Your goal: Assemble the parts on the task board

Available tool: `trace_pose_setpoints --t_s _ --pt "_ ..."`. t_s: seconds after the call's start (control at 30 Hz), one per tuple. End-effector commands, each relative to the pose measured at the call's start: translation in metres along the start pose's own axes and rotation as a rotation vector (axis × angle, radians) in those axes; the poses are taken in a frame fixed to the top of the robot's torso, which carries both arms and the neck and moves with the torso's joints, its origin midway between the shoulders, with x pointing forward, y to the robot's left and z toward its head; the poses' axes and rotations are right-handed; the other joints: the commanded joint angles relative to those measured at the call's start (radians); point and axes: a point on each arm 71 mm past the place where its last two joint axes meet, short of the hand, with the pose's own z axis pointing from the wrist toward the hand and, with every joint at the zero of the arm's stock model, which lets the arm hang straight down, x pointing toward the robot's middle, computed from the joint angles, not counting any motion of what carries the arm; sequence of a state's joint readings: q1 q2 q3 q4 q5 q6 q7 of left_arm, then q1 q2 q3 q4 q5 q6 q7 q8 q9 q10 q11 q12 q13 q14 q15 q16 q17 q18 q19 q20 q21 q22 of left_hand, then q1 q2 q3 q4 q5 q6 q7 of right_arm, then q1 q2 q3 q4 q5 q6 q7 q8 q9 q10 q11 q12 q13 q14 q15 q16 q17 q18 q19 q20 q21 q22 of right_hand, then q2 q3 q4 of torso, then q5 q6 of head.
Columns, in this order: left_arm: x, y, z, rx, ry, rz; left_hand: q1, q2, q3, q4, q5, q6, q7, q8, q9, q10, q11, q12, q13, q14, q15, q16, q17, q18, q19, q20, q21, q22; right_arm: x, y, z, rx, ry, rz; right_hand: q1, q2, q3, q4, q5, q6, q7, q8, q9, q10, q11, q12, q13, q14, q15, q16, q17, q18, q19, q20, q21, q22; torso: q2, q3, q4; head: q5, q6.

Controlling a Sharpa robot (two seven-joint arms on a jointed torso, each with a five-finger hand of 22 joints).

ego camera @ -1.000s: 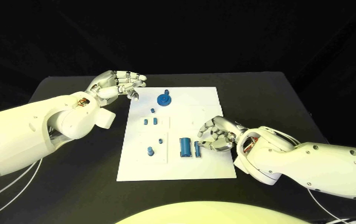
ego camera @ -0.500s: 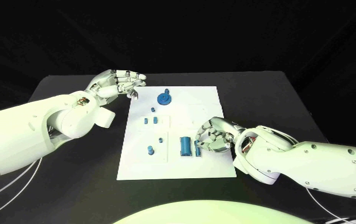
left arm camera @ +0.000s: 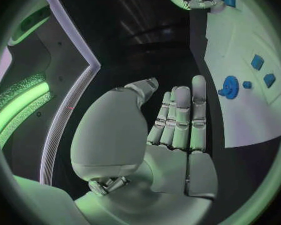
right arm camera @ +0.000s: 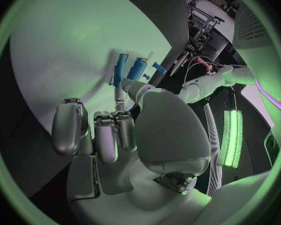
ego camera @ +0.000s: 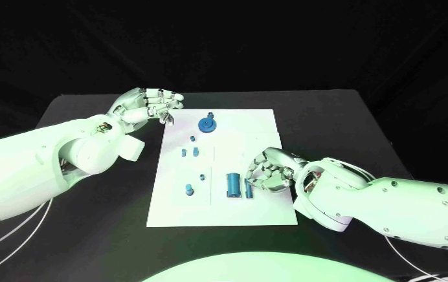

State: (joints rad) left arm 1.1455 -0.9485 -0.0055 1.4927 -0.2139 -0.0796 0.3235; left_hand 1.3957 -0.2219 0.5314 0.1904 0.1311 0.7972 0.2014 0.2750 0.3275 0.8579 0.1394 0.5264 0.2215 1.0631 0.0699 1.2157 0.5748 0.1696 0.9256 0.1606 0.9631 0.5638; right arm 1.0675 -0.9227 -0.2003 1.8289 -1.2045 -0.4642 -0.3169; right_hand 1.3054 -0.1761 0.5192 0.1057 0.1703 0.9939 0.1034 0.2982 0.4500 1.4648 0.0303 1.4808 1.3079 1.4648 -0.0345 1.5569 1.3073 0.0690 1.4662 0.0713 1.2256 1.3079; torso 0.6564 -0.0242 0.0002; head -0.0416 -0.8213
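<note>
While its fingers curl empty, the right hand (ego camera: 270, 171) touches the slim blue part (ego camera: 248, 187).

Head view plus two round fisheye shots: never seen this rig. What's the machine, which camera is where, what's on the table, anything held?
It is a robot with two white arms ending in silver many-fingered hands. The square picture comes from a camera on its head, looking down at a black table. Each round picture comes from a camera at one wrist, behind that hand.

On the table lies the white task board with small blue parts: a round gear-like piece, small blocks and two upright-lying cylinders.

The left hand hovers at the board's far left corner, fingers apart, holding nothing. The right hand is at the slimmer cylinder, fingertips on it; whether it truly grips it, I cannot tell.
</note>
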Motion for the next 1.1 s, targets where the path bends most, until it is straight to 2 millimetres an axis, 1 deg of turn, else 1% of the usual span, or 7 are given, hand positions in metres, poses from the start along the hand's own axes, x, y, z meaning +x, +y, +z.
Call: trace_pose_setpoints --t_s 0.03,0.13,0.23,0.57,0.67,0.87,1.1 --pt "0.002 -0.001 0.000 0.004 0.016 -0.005 0.005 0.004 0.000 0.005 -0.001 -0.007 0.005 0.004 0.001 -0.007 0.002 0.006 0.001 -0.008 -0.001 0.004 0.000 0.015 0.004 0.004 -0.005 -0.001 0.004 0.000 0.000 -0.005 0.019 -0.017 -0.002 0.008 0.002 -0.004 -0.006 0.010 0.001 0.005 0.002 0.056 -0.006 0.002 0.198 0.100 -0.007 0.004 0.237 -0.006 0.009 -0.006 0.002 0.142 0.000 -0.0004 0.0007 0.000 0.001" --pt "0.002 -0.001 0.000 0.004 0.016 -0.005 0.005 0.004 0.000 0.005 -0.001 -0.007 0.005 0.004 0.001 -0.007 0.002 0.006 0.001 -0.008 -0.001 0.004 0.000 0.015 0.004 0.004 -0.005 -0.001 0.003 0.000 0.002 -0.008 0.005 -0.018 -0.009 0.008 0.004 -0.007 -0.006 0.000 0.003 -0.001 0.000 0.055 -0.005 0.000 0.196 0.100 -0.008 0.003 0.235 -0.005 0.009 -0.008 -0.002 0.141 0.000 -0.0011 0.0010 0.000 0.002" --pt "0.002 -0.001 0.000 0.004 0.016 -0.005 0.005 0.004 0.000 0.005 -0.001 -0.007 0.005 0.004 0.001 -0.007 0.002 0.006 0.001 -0.008 -0.001 0.004 0.000 0.015 0.004 0.004 -0.005 -0.001 0.004 0.001 0.004 -0.015 -0.002 -0.024 -0.016 0.006 0.006 -0.011 -0.006 -0.010 0.007 -0.006 -0.001 0.053 -0.003 -0.004 0.193 0.099 -0.007 0.003 0.234 -0.005 0.008 -0.008 -0.005 0.141 0.000 -0.0006 0.0018 0.000 0.002" --pt "0.002 -0.001 0.000 0.005 0.015 -0.004 0.005 0.004 0.000 0.005 -0.001 -0.007 0.005 0.004 0.001 -0.007 0.002 0.006 0.001 -0.008 -0.001 0.004 0.000 0.015 0.004 0.004 -0.005 -0.001 0.005 -0.002 0.011 -0.021 -0.017 -0.044 -0.012 0.006 0.013 -0.024 -0.006 -0.017 0.009 -0.010 -0.001 0.053 -0.001 -0.002 0.194 0.100 -0.005 0.004 0.236 -0.005 0.008 -0.007 -0.005 0.141 0.001 -0.0005 0.0017 0.002 0.000" --pt "0.002 -0.001 0.001 0.005 0.015 -0.004 0.005 0.004 0.000 0.005 -0.001 -0.007 0.005 0.004 0.001 -0.007 0.002 0.006 0.001 -0.008 -0.001 0.004 0.000 0.015 0.004 0.004 -0.005 -0.001 0.006 -0.002 0.012 -0.025 -0.020 -0.047 -0.011 0.005 0.014 -0.027 -0.006 -0.018 0.010 -0.011 -0.001 0.053 0.000 -0.003 0.194 0.100 -0.004 0.004 0.236 -0.005 0.008 -0.007 -0.005 0.142 0.001 0.0005 0.0030 0.002 0.000" --pt "0.001 -0.001 0.001 0.005 0.015 -0.004 0.005 0.004 0.000 0.005 -0.001 -0.007 0.005 0.004 0.001 -0.007 0.002 0.006 0.001 -0.008 -0.001 0.004 0.000 0.015 0.004 0.004 -0.005 -0.001 0.005 -0.002 0.013 -0.031 -0.025 -0.052 -0.008 0.003 0.018 -0.038 -0.006 -0.019 0.011 -0.012 -0.001 0.053 0.001 -0.003 0.194 0.100 -0.003 0.004 0.236 -0.006 0.008 -0.006 -0.005 0.142 0.000 -0.0005 0.0014 0.002 -0.002" --pt "0.002 -0.001 0.001 0.005 0.017 -0.005 0.006 0.006 0.001 0.006 -0.001 -0.007 0.005 0.005 0.001 -0.008 0.002 0.007 0.001 -0.008 -0.001 0.004 0.000 0.015 0.004 0.004 -0.006 -0.001 0.004 -0.002 0.012 -0.042 -0.037 -0.050 -0.006 0.001 0.020 -0.044 -0.006 -0.019 0.012 -0.012 0.000 0.053 0.002 -0.003 0.194 0.100 -0.003 0.004 0.236 -0.005 0.008 -0.006 -0.006 0.142 0.000 -0.0003 0.0025 0.000 0.000"
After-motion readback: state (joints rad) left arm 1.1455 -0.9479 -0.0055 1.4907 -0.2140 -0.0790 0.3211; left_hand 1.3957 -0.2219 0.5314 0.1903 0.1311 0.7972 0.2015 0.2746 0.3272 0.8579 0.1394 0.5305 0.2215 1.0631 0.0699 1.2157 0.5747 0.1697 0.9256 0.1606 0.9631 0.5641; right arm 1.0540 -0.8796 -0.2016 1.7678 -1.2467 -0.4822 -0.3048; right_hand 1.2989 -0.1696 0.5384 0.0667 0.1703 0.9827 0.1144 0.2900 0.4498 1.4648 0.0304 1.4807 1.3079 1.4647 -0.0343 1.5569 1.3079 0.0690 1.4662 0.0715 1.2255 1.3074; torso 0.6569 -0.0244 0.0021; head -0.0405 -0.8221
